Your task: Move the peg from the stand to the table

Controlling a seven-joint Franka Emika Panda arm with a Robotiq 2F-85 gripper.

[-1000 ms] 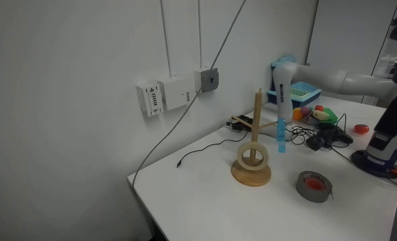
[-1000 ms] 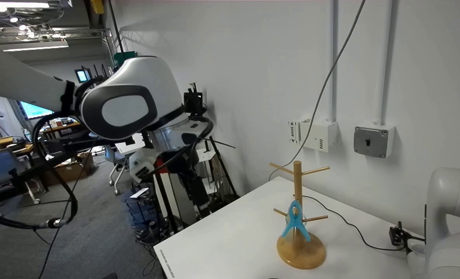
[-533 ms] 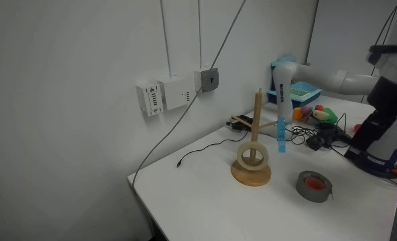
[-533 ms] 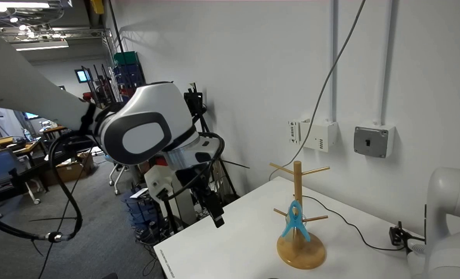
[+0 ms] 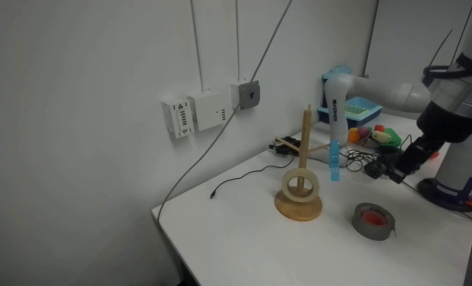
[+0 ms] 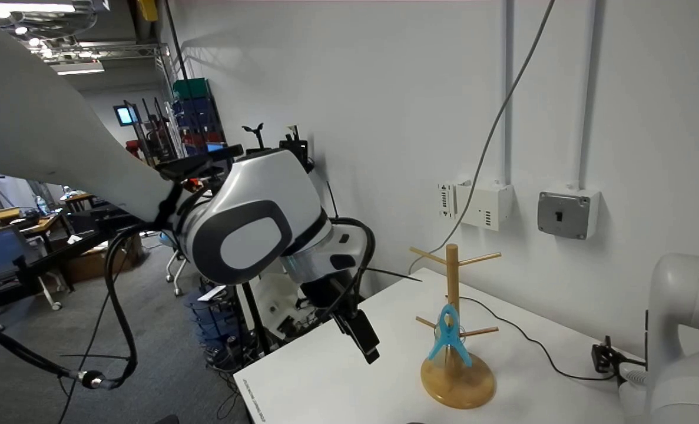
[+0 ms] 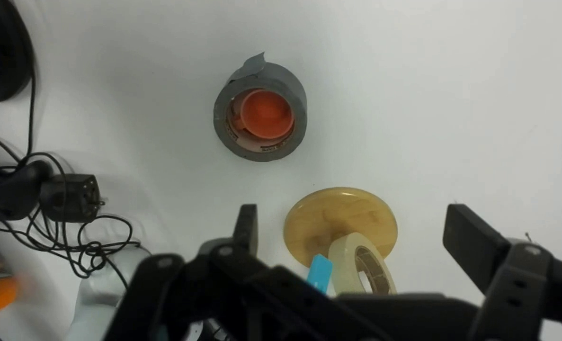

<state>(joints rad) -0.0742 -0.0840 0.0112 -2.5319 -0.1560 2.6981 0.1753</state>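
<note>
“Pincer [image 7: 354,227] first. How does it stand?”

“Wide. In the wrist view its dark fingers [image 7: 472,241] are well apart, with the round wooden base of the stand [image 7: 333,213] showing between them.”

“And from outside?”

“In both exterior views it slants down over the white table [image 5: 236,238], apart from the stand.”

“Then where's the peg [image 6: 448,337]?”

“Up on the stand, at the end of a side rod [image 5: 318,148], above the table. It's light blue; in an exterior view its loop is uppermost and its two legs spread downward.”

“Does the wrist view catch it?”

“Only a blue end, just beside a cream tape roll [image 7: 344,263]; the pincer hides the rest.”

“Is that roll on the stand too?”

“It's on edge over the base, in front of the post in an exterior view. Whether it touches the base I can't tell.”

“And the grey roll [image 5: 365,230]?”

“Flat on the table, near the stand, with an orange, cup-like thing [image 7: 266,113] inside its ring.”

“Behind all that?”

“In an exterior view, bright toy food [image 5: 381,137] by a second, pale robot arm [image 5: 379,90]. On the wall [image 5: 80,119], a grey switch box [image 5: 249,95] shows in both exterior views.”
</note>
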